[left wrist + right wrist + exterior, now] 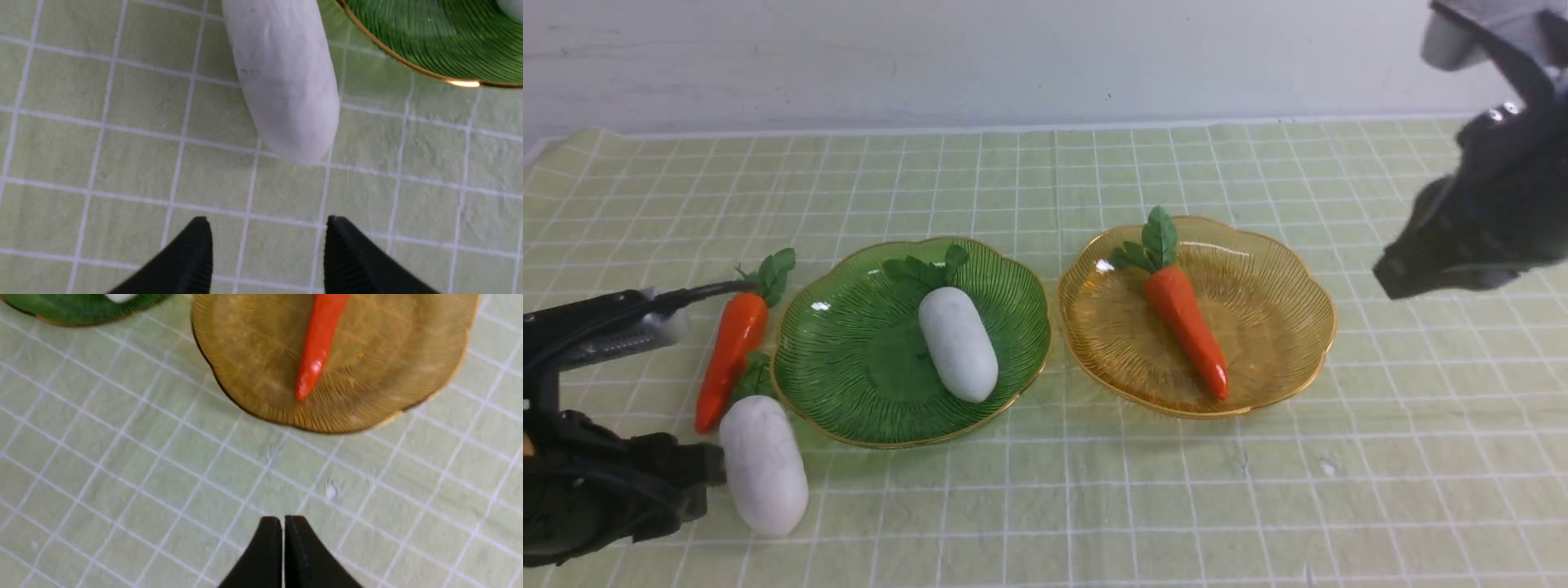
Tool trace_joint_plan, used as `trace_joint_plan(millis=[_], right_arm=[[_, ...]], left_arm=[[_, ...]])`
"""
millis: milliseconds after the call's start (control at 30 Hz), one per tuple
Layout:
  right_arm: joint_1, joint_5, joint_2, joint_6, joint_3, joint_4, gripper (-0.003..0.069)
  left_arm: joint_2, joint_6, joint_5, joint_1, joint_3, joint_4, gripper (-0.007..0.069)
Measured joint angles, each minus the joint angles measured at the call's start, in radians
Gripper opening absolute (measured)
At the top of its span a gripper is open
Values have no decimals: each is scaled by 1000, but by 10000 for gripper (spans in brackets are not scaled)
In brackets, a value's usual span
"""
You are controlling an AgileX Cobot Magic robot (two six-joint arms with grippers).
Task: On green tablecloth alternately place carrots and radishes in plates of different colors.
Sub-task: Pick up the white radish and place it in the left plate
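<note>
On the green tablecloth the dark green plate holds a white radish. The amber plate holds an orange carrot. A second carrot and a second radish lie on the cloth left of the green plate. My left gripper is open and empty, just short of that radish's rounded end, low at the front left. My right gripper is shut and empty, raised at the right, off the amber plate's rim; the carrot shows there too.
A pale wall runs behind the cloth's far edge. The green plate's gold rim lies beside the loose radish in the left wrist view. The two plates stand side by side, nearly touching.
</note>
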Motion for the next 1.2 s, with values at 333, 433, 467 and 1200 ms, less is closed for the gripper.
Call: trace_joint_plan(millis=[333,433,467,1200], right_arm=[[-10,11,-226,3,335,3,-14],[-10,8,-248,3,382,3,-14],[-10,8,-250,3,391,3,-14],[-10,-126,-252,3,398,4,-15]], left_arm=[[240,-5,-199,0,-17,-65,521],[296,-5,-265,0,-17,-67,521],[316,-5,-289,0,-18,-68,521],[339,-5,-31,0,-82,-66,447]])
